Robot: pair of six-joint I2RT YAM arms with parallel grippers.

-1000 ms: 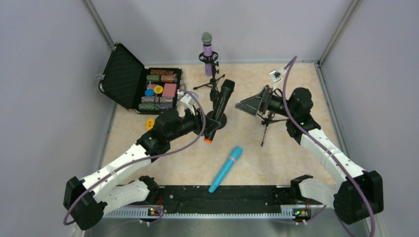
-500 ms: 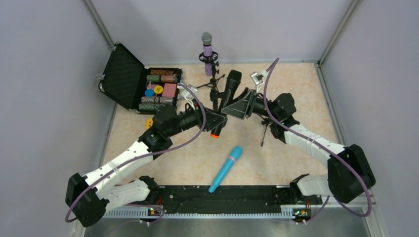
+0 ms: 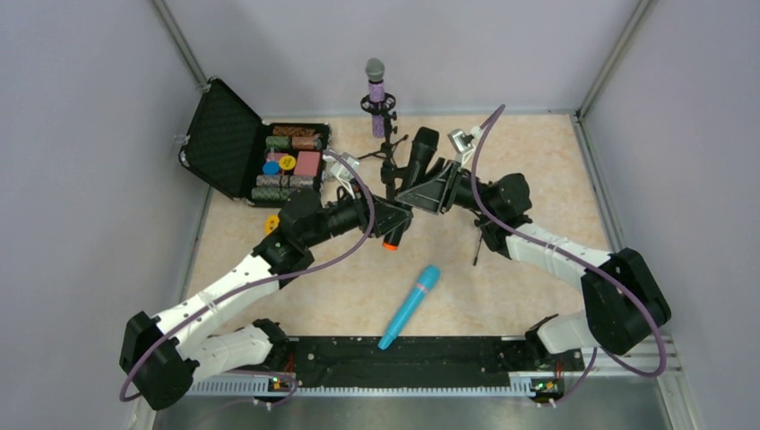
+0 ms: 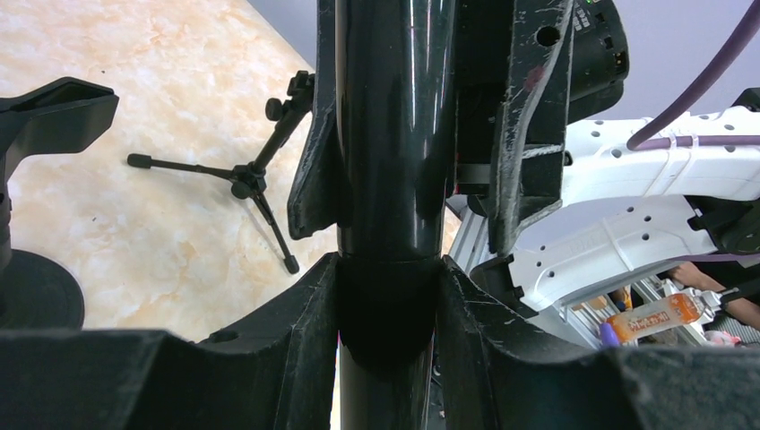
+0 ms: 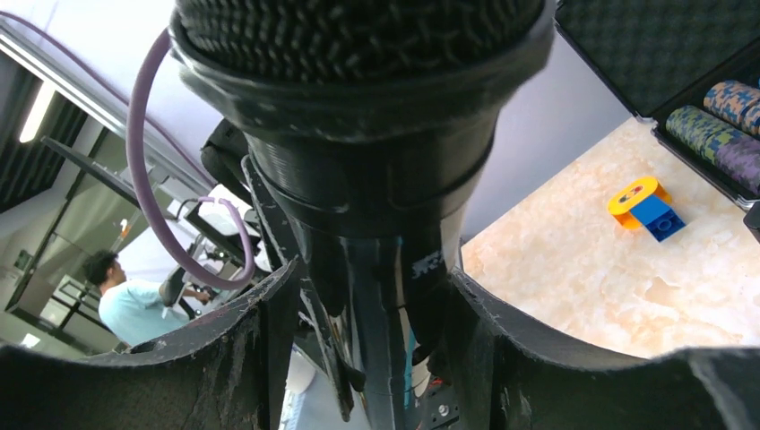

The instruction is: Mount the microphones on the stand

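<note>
- Left hand (image 3: 392, 219): closed on the black microphone (image 3: 414, 166). Its fingers (image 4: 300, 313) press both sides of the lower barrel, just above the orange end (image 3: 390, 244).
- Right hand (image 3: 428, 190): set around the same microphone directly above the left hand, just under the mesh head (image 5: 358, 36). Its fingers (image 5: 260, 349) flank the barrel, still closing, but they do not clamp it yet.
- Black microphone: tilted between the two hands, head toward the far wall, orange end toward the arm bases.
- Purple microphone (image 3: 376, 90): beyond both hands, upright in the clip of a tripod stand (image 3: 369, 157).
- Light blue microphone (image 3: 410, 305): on the near side of the hands, lying flat on the desk (image 3: 538, 161), apart from both.
- Second tripod stand (image 3: 479, 249): just right of the right hand, partly under that arm.
- Open case (image 3: 224, 148): left of the left hand, well apart, holding coloured chips.
</note>
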